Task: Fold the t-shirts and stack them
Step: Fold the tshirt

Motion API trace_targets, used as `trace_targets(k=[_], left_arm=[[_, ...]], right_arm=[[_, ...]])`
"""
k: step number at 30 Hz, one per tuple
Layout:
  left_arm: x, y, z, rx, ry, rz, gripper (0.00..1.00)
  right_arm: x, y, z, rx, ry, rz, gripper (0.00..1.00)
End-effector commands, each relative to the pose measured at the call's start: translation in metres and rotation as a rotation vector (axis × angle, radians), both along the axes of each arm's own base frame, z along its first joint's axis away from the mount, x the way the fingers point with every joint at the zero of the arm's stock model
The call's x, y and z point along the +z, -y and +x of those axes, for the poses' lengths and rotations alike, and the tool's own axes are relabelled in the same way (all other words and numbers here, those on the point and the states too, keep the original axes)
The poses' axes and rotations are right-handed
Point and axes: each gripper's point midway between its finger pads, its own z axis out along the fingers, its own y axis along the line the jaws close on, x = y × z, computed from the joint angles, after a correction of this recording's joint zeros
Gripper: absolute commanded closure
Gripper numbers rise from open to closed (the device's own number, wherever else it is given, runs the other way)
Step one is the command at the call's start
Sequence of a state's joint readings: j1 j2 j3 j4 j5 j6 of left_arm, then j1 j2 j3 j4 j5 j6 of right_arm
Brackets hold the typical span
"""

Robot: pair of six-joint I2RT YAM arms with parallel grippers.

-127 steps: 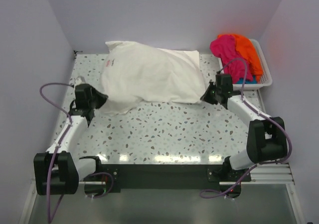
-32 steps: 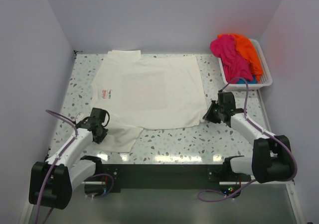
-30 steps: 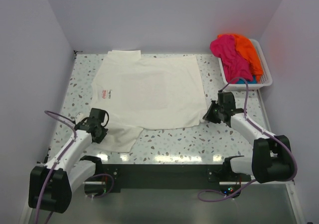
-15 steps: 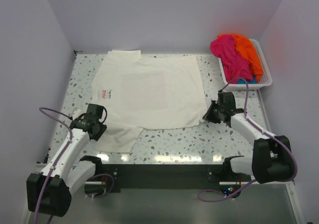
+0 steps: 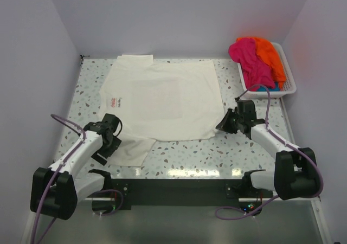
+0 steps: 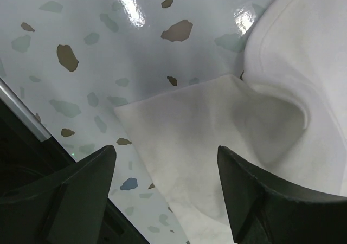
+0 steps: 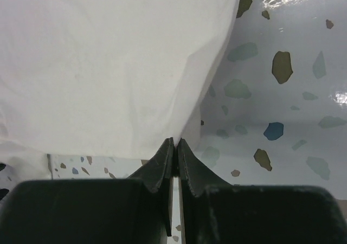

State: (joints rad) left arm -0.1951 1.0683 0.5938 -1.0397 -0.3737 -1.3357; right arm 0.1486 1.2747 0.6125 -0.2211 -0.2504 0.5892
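A large cream-white cloth t-shirt lies flat across the upper centre of the speckled surface. The left hand, arm reaching low, hovers wide over its lower-left sleeve; the right hand pinches its lower-right hem corner.

Cream-white t-shirt, magenta tee, orange tee, white basket, speckled table

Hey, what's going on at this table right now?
Two robot arms are working on a cream-white t-shirt spread flat on the speckled table. The right gripper is shut on the shirt's near right corner. The left gripper hangs open over the near left sleeve, holding nothing. A pink t-shirt, orange t-shirt and teal t-shirt sit in the white basket.
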Motion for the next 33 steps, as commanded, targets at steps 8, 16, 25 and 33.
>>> trace_targets(k=[8,16,25,33], left_arm=[[-0.002,0.012,0.009,0.029,-0.039,0.005,0.31],[-0.045,0.030,-0.004,-0.006,-0.101,-0.088,0.48],[-0.037,0.028,0.004,-0.008,-0.029,-0.070,0.93],[0.024,0.020,0.021,-0.058,0.185,-0.055,1.00]], right_arm=[[0.024,-0.009,0.000,0.025,0.097,0.065,0.94],[0.023,-0.008,-0.002,0.029,0.097,0.059,0.94],[0.022,-0.010,-0.003,0.033,0.098,0.064,0.94],[0.023,-0.008,-0.002,0.030,0.098,0.052,0.96]])
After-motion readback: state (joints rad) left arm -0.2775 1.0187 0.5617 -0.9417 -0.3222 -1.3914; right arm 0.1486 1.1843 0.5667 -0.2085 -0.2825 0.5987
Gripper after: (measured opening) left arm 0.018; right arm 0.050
